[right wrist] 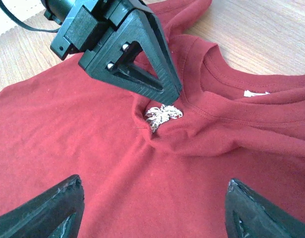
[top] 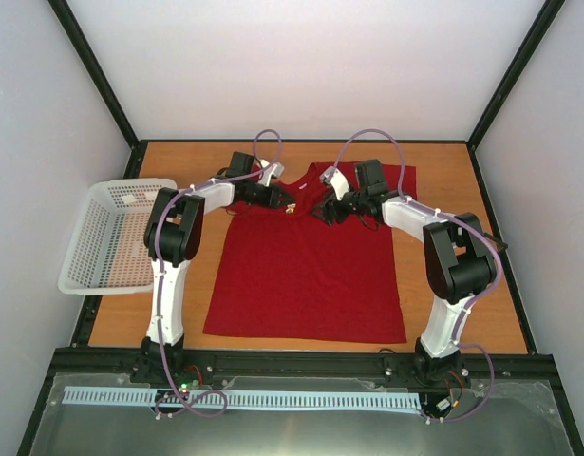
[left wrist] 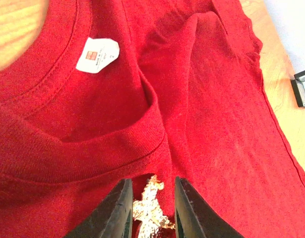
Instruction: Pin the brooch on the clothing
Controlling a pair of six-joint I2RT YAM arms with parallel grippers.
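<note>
Lying flat on the wooden table [top: 443, 190], the red T-shirt [top: 301, 275] had its collar at the far end, where both arms met. The left wrist view showed the left gripper [left wrist: 152, 181] open narrowly at the glittering brooch [left wrist: 150, 210] just below the collar band, with the white label [left wrist: 96, 54] beyond. The right wrist view showed the right gripper [right wrist: 153, 182] spread wide and empty above the chest fabric, near the brooch.

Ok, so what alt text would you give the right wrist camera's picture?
The left hand reaches for a silvery brooch on a red T-shirt just below its collar. The right hand hangs open in the foreground; wooden table shows behind.
</note>
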